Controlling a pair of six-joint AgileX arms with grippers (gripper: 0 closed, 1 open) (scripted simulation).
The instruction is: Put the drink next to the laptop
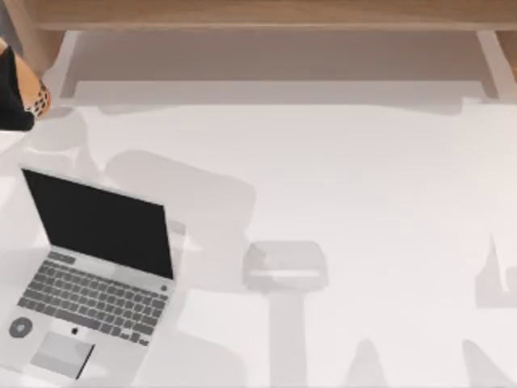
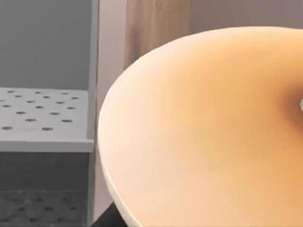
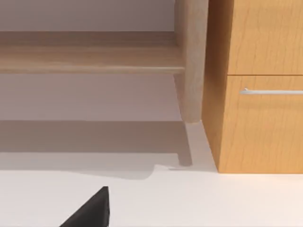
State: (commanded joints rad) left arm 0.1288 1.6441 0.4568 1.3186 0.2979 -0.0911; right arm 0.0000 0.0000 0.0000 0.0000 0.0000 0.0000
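Observation:
The laptop (image 1: 93, 275) stands open at the table's front left, with a black screen, a grey keyboard and a round grey sticker on its palm rest. The drink (image 2: 208, 132), a round orange cup, looms very close in the left wrist view. In the top view a sliver of the drink (image 1: 31, 85) shows at the far left edge, behind the laptop and apart from it. My left gripper (image 1: 12, 97) is there, a dark shape shut on the drink. A dark part of my right gripper (image 3: 90, 210) shows over the white table, near a wooden cabinet.
A wooden shelf (image 1: 266, 16) runs along the table's back edge. A wooden cabinet (image 3: 258, 85) with a metal handle stands beside a wooden leg (image 3: 191, 61). The white tabletop (image 1: 363, 186) stretches right of the laptop, with grey shadows across it.

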